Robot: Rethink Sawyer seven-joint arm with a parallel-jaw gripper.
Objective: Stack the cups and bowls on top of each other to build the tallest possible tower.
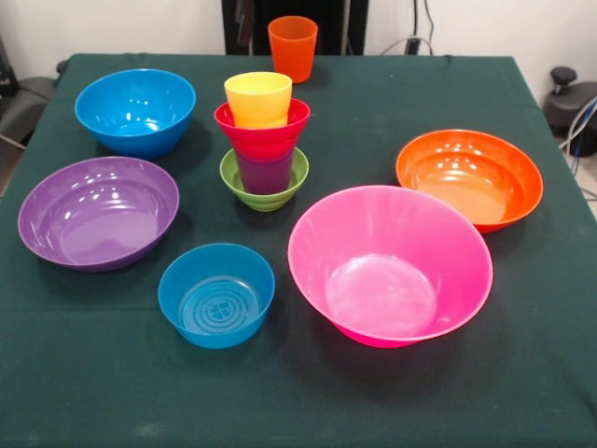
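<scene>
With no gripper to be seen, its state cannot be told, and the tower near the table's middle could be toppled when the orange cup standing apart behind it is added off-centre

The purple cup is mostly visible between the red bowl and green bowl.

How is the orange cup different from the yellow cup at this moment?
The orange cup stands alone on the green tablecloth at the far edge, while the yellow cup sits inside the red bowl at the top of the tower. The orange cup shows its full height; the yellow cup's lower part is hidden by the bowl. Both are upright, open side up and look empty.
</scene>
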